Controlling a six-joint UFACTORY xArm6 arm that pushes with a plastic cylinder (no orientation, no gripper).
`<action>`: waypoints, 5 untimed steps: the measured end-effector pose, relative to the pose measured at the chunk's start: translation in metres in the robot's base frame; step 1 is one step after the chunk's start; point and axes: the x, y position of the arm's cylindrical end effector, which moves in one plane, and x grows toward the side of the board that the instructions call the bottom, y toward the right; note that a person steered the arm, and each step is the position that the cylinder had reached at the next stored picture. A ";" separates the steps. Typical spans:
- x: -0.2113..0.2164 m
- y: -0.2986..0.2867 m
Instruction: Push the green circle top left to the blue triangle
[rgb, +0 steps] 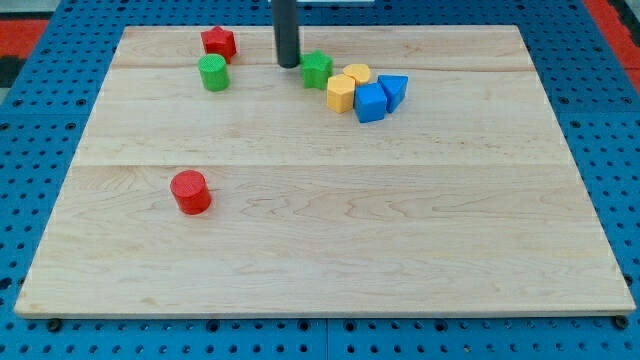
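The green circle (213, 73) stands near the view's top left of the wooden board (320, 240), just below a red star-shaped block (218, 42). The blue triangle (394, 90) lies at the top centre-right, touching a blue cube-like block (369, 102). My tip (288, 65) is the lower end of a dark rod that comes down from the view's top. It sits between the green circle and a green star-shaped block (317, 69), close to the left of the star and about 70 pixels right of the circle.
Two yellow blocks (341, 93) (357, 73) sit between the green star and the blue blocks. A red cylinder (190, 192) stands alone at the lower left. A blue pegboard (40, 120) surrounds the board.
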 end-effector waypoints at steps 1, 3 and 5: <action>-0.008 0.031; -0.010 -0.020; 0.049 -0.066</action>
